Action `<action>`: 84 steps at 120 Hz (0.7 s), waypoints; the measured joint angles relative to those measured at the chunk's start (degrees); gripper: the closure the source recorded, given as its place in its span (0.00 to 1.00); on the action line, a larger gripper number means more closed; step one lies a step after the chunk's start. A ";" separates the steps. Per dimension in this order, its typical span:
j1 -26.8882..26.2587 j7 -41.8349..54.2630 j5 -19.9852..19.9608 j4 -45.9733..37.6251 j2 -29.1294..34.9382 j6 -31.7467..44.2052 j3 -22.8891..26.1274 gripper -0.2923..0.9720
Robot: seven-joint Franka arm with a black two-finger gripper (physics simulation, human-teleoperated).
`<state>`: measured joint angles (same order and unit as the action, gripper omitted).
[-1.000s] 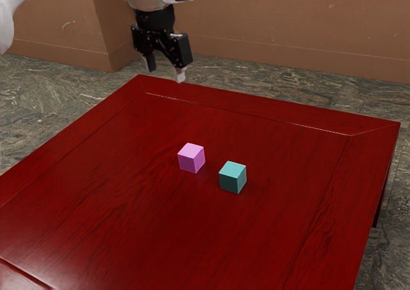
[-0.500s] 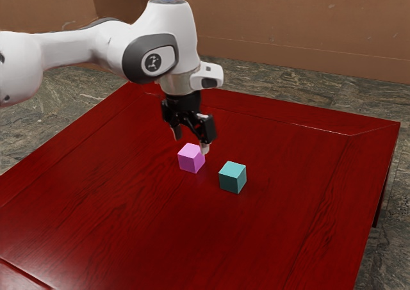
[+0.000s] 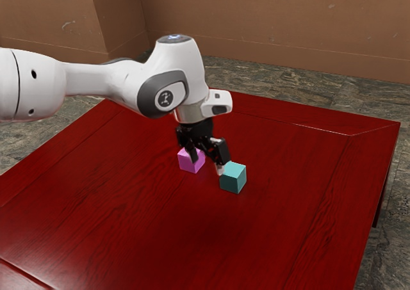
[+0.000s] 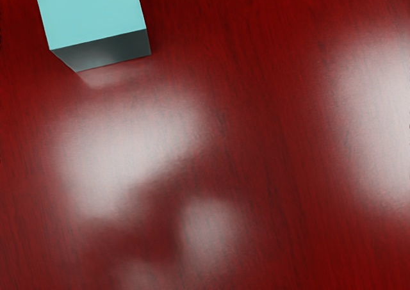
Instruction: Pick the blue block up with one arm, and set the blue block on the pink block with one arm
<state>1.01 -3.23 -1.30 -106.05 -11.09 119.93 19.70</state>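
The tool (image 3: 206,162) was seen released, its fingers spread, held low between the pink block (image 3: 189,163) and the blue block (image 3: 233,177). The blue block was seen resting on the red worktop (image 3: 128,226), near the pink block.

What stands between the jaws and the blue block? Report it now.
Nothing visible does. The jaws hang open low between the pink block and the blue block; only bare red table separates them from the blue block.

The red table (image 3: 307,194) carries a pink block (image 3: 188,164) and, just beside it, seemingly apart, a blue block (image 3: 232,177).
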 joint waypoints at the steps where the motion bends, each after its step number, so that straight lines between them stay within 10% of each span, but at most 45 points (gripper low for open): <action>1: 0.00 -0.01 0.00 0.19 -0.19 0.10 -0.01 0.23; 84: -0.04 -0.13 1.03 11.56 -14.60 2.27 -2.91 0.23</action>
<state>0.97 -3.36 -0.27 -94.49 -25.69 122.20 16.79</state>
